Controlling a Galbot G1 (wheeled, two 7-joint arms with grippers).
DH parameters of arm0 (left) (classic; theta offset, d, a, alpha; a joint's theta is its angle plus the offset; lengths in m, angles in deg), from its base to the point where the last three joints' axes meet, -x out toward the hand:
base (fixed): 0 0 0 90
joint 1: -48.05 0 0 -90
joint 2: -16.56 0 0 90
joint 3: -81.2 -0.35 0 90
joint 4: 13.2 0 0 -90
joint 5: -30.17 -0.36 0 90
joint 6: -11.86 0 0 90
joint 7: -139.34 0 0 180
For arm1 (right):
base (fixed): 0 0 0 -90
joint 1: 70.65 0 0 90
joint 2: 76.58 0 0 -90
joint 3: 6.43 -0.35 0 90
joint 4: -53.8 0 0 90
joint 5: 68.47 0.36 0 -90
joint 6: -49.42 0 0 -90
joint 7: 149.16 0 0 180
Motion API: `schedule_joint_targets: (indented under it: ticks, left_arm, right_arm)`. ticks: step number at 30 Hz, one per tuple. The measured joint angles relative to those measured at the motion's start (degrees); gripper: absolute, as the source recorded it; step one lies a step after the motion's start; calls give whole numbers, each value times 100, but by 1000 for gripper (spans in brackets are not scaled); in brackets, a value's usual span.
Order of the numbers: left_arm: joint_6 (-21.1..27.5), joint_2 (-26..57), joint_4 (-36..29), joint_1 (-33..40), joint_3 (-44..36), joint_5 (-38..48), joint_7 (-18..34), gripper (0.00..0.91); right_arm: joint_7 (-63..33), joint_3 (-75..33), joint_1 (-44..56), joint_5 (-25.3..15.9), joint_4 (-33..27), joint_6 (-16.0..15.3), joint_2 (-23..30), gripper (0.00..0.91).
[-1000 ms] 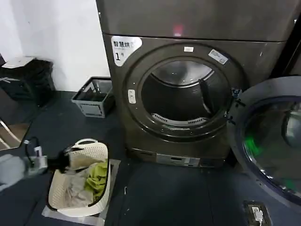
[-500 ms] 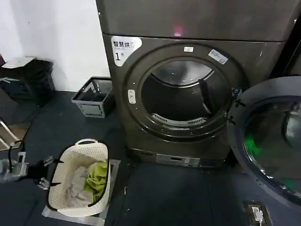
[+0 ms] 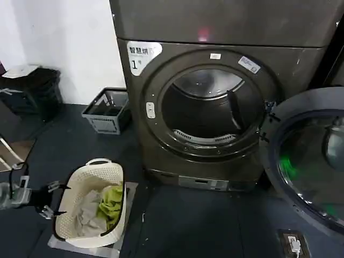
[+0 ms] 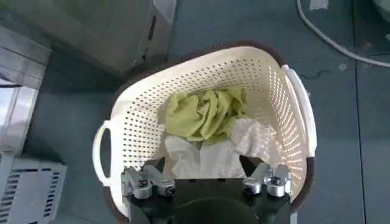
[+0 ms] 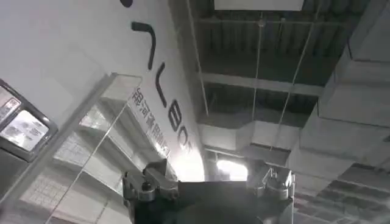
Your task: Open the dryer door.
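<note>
The dryer door [image 3: 309, 161] is seen swung fully open at the right edge of the head view, its chrome ring and dark tinted glass turned outward and hinged at the right side of the machine's round opening. A green glint is reflected in the glass. The drum opening [image 3: 207, 110] is exposed at the centre of the frame, with a dark paddle visible inside. A white sticker [image 3: 142, 54] bearing a "1" is placed at the upper left of the machine's front.

The left end effector [image 3: 47, 200] is found at the lower left of the head view, just beside the near rim of a white perforated laundry basket [image 3: 75, 185] that stands on the dark floor. In the left wrist view its fingers [image 4: 149, 182] are spread wide apart, and nothing is held between them. Green and pale cloths [image 4: 207, 112] are seen lying in the basket below.

A grey crate [image 3: 105, 113] is set on the floor at the left of the machine.

The right end effector [image 5: 207, 182] is pointed up at a ceiling in the right wrist view, fingers apart and empty.
</note>
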Motion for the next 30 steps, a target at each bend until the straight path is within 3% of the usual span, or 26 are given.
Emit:
schedule_joint_targets:
  ticks: [30]
  left_arm:
    - [-200,64,50,-5,105,-471,-166,907]
  right_arm:
    - [0,28,-9,-62,-21,-1,20,907]
